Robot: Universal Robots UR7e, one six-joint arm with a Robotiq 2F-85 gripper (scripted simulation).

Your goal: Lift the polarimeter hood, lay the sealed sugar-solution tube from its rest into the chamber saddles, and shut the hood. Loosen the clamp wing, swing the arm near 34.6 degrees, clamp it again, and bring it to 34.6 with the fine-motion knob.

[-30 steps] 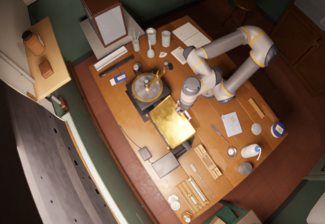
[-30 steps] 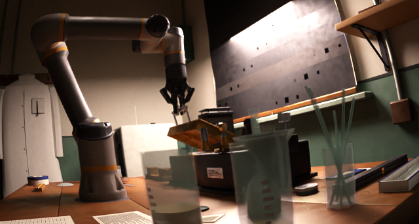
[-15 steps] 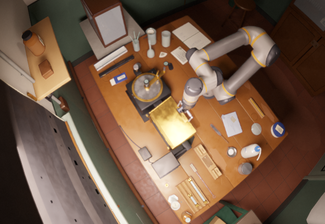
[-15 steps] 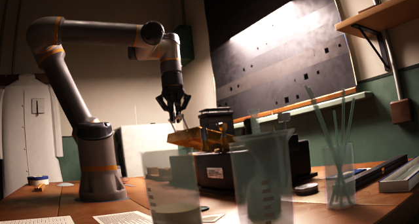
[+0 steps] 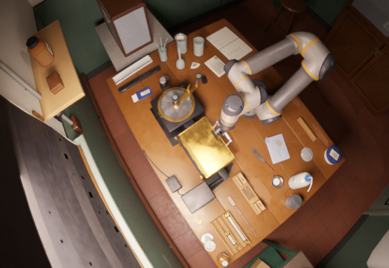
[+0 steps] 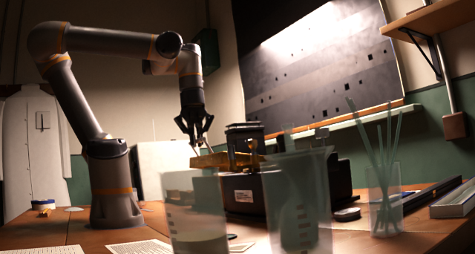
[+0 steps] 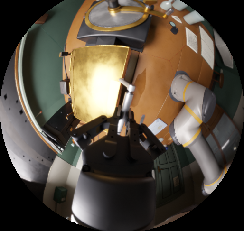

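The brass hood (image 5: 205,146) (image 6: 222,160) (image 7: 97,82) lies nearly flat over the polarimeter chamber, next to the graduated dial (image 5: 176,104) (image 7: 116,14) with its brass arm. The hood's silver handle (image 5: 225,135) (image 7: 125,98) on its near edge is held by my closed gripper (image 5: 223,133) (image 6: 196,144) (image 7: 123,120), which hangs straight above it. The sugar-solution tube (image 5: 236,229) lies in the chamber. The chamber inside is hidden under the hood.
Two glass beakers (image 6: 297,194) and a jar of rods (image 6: 384,194) stand close to the second side camera. A wooden tray (image 5: 249,192), a spatula (image 5: 262,159), papers (image 5: 277,147) and small jars (image 5: 299,180) lie right of the hood.
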